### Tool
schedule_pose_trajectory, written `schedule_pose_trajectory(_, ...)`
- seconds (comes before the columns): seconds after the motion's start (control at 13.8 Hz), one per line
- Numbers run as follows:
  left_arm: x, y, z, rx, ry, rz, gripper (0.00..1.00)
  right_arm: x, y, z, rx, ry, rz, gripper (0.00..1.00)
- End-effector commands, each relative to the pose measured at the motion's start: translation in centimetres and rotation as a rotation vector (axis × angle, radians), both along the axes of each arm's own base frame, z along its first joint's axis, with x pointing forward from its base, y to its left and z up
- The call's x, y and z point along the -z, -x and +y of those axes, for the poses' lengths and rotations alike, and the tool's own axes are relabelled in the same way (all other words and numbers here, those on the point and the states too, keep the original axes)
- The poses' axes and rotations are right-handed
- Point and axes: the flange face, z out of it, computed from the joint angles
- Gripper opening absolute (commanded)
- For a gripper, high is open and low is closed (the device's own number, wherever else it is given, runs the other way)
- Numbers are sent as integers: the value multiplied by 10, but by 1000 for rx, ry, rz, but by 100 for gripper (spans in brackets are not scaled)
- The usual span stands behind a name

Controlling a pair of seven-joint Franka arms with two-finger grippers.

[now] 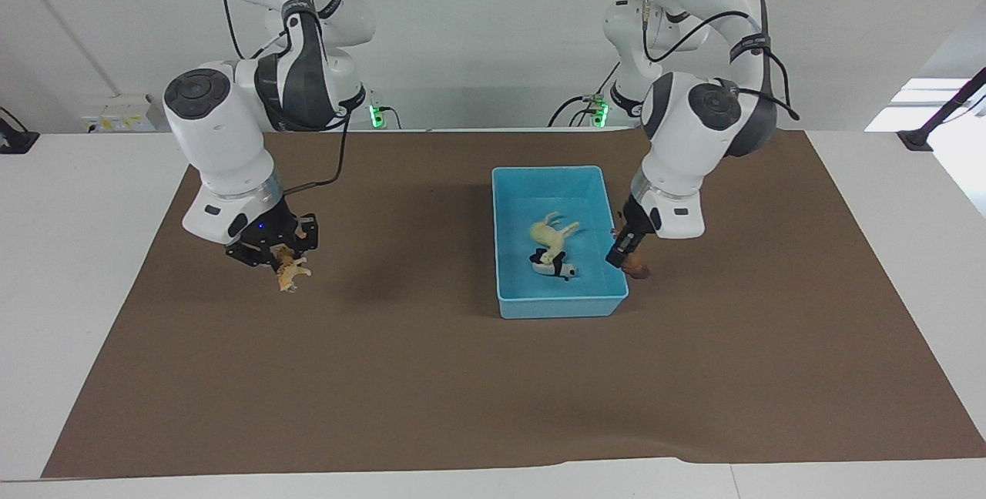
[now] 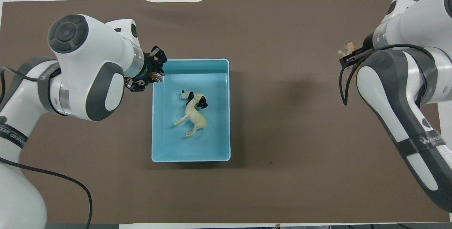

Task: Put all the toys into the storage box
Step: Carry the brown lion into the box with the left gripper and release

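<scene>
Now, reading the facing view from its left edge, I see my right gripper (image 1: 283, 259) at middle left, raised over the brown mat (image 1: 431, 376) and clamped on the small tan spotted big-cat figurine (image 1: 288, 272), which hangs below the fingertips. At the centre of the frame sits the light blue rectangular plastic storage box (image 1: 558, 304) with low walls. Inside it the cream-white plastic horse figurine (image 1: 548, 231) lies on its side, and the black-and-white plastic panda figurine (image 1: 553, 264) lies touching it, on the side farther from the robots. Just right of centre, my left gripper (image 1: 625, 259) hangs over the box's rim at the left arm's end, pinched on the dark brown plastic lion figurine (image 1: 636, 268); the lion shows just outside the wall.

In the overhead view the order flips. At upper left of centre the left gripper (image 2: 152, 77) is over the box's (image 2: 190, 157) corner farthest from the robots, with the lion (image 2: 155, 76) showing between its black links. The panda (image 2: 190, 97) and horse (image 2: 195, 116) lie mid-frame inside the box. At the upper right edge the right gripper (image 2: 350, 58) is mostly hidden by its own arm, with only a bit of the big cat (image 2: 347, 49) peeking out over the mat (image 2: 282, 116).
</scene>
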Motion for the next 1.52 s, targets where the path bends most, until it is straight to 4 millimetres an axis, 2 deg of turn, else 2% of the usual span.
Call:
schedule_pose_trajectory(0.0, 4, 27, -13, -24, 12, 1, 0, -10, 2, 0, 14, -7, 6, 0)
schedule_pose_trajectory(0.07, 5, 31, -17, -22, 6, 16, 11, -11, 2, 0, 14, -7, 6, 0)
schedule_pose_trajectory(0.14, 4, 34, -20, -16, 3, 24, 37, -16, 4, 1, 13, -10, 0, 0)
schedule_pose_trajectory(0.22, 2, 35, -22, -12, 3, 25, 78, -16, 4, 1, 13, -10, 0, 0)
schedule_pose_trajectory(0.29, -2, 36, -22, -12, -1, 32, 100, -17, 4, 1, 13, -10, -1, 0)
schedule_pose_trajectory(0.43, -44, 42, 0, -15, -12, 30, 100, -17, 4, 1, 19, -10, -1, 0)
schedule_pose_trajectory(0.58, -97, 45, 60, -50, -26, -7, 100, -21, 6, 9, 47, -15, -5, 0)
schedule_pose_trajectory(0.65, -123, 51, 90, -21, -32, -28, 100, -27, 7, 22, 63, -22, -4, 0)
schedule_pose_trajectory(0.72, -138, 56, 118, 24, -40, -29, 100, -35, 7, 43, 89, -33, -2, 0)
schedule_pose_trajectory(0.8, -159, 62, 149, 70, -49, -31, 100, -44, 13, 86, 123, -45, -2, 0)
schedule_pose_trajectory(0.94, -184, 65, 207, 176, -60, -5, 100, -52, 38, 183, 191, -74, -23, 0)
schedule_pose_trajectory(1.09, -200, 62, 246, 303, -78, -15, 100, -59, 63, 250, 209, -108, -27, 0)
schedule_pose_trajectory(1.16, -200, 63, 255, 383, -131, -11, 100, -59, 71, 288, 212, -142, -13, 0)
schedule_pose_trajectory(1.3, -191, 64, 263, 536, -134, 39, 100, -35, 80, 350, 234, -156, -4, 0)
schedule_pose_trajectory(1.37, -183, 53, 262, 575, -122, 83, 100, -21, 82, 378, 234, -184, -21, 0)
schedule_pose_trajectory(1.45, -189, 40, 258, 594, -129, 99, 100, 3, 88, 402, 229, -181, -12, 0)
